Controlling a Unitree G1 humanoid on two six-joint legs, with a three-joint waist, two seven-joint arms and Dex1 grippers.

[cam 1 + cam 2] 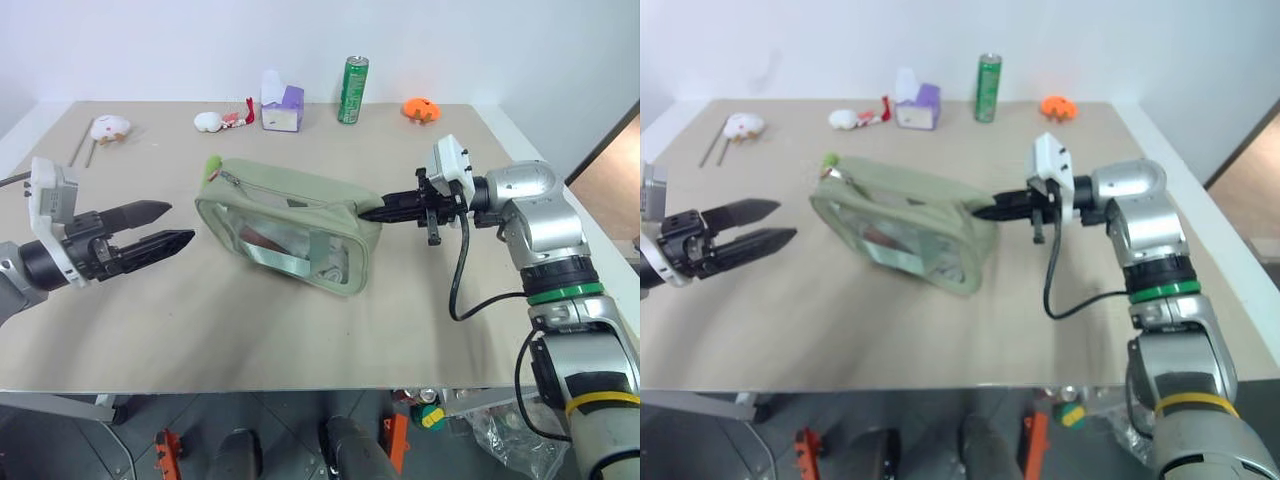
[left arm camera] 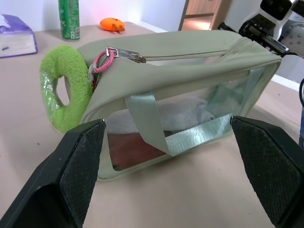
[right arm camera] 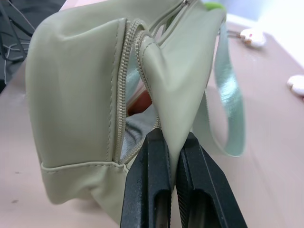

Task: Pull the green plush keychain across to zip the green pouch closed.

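Table (image 1: 300,340): beige top, white wall behind, clutter along the far edge. Green pouch (image 1: 290,225) sits mid-table, zipper open at the right end. Right gripper (image 3: 173,156) is pinched on the pouch's fabric edge at that end. Left gripper (image 1: 150,228) has fingers spread wide, holding nothing, near the pouch's left end. Green plush keychain (image 2: 64,88) hangs off the zipper pull at that left end. Risk: the right pinch looks thin, so fabric could slip once the pull starts; the pouch would then slide or bunch.
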